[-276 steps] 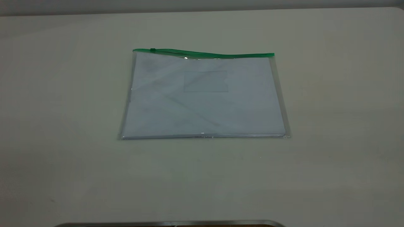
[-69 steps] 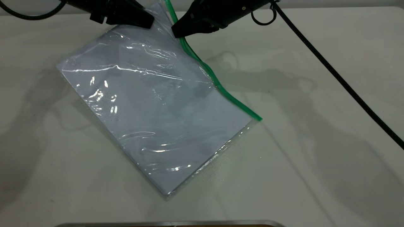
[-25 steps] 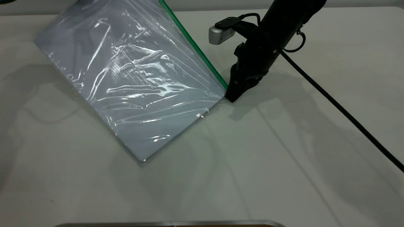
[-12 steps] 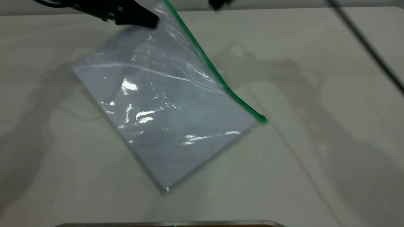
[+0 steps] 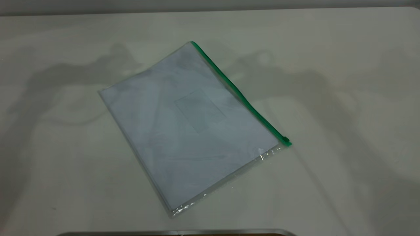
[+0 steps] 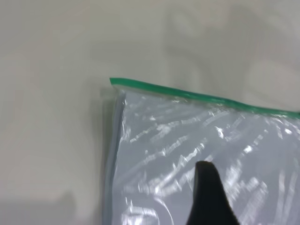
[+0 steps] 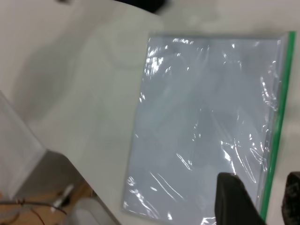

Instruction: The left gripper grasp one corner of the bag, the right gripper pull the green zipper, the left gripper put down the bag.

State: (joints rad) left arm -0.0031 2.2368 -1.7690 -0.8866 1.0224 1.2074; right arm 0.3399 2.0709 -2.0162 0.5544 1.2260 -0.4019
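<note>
The bag (image 5: 183,131), a clear pouch with white paper and a small pocket, lies flat and slanted on the table. The green zipper (image 5: 236,90) runs along its right edge, with the slider tab (image 5: 286,140) at the near end. Neither gripper shows in the exterior view. In the left wrist view one black finger (image 6: 206,197) of my left gripper hangs above the bag (image 6: 178,154) near its green-edged corner (image 6: 140,86), holding nothing. In the right wrist view my right gripper (image 7: 265,201) is open above the bag (image 7: 201,117), its fingers either side of the green strip (image 7: 279,117).
The pale table (image 5: 344,98) carries only the bag and arm shadows. A metal rim (image 5: 177,232) runs along the near edge. In the right wrist view the table's edge shows, with a pale block (image 7: 18,154) and wires beyond it.
Half a second ago my left gripper held the bag's far corner up. Now the bag lies flat, let go, and both arms have left the exterior view.
</note>
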